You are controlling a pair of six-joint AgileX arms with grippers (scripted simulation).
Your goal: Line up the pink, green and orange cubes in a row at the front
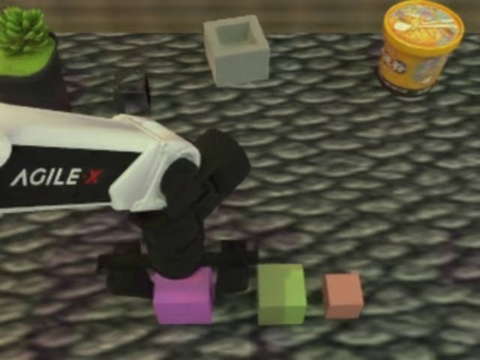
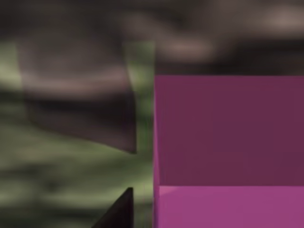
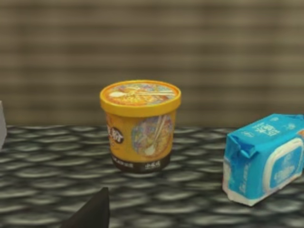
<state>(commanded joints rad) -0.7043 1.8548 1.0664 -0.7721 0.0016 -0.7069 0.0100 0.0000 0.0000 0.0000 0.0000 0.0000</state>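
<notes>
The magenta-pink cube (image 1: 184, 298) rests on the table at the front, left of centre. Right of it stands the lime-green cube (image 1: 281, 294), then the salmon-orange cube (image 1: 343, 295), all three in a row with small gaps. My left gripper (image 1: 180, 276) hangs over the pink cube, open, its dark fingers (image 1: 234, 274) spread either side of it. In the left wrist view the pink cube (image 2: 228, 152) fills the lower right of the picture, with a gap between it and the one fingertip (image 2: 118, 209) that shows. My right gripper (image 3: 152, 223) is out of the top view, open, holding nothing.
A hollow pale grey box (image 1: 237, 49) stands at the back centre, a small dark cube (image 1: 132, 94) at the back left by a potted plant (image 1: 26, 56). A yellow noodle cup (image 1: 417, 46) is back right. A blue wipes pack (image 3: 266, 159) lies near it.
</notes>
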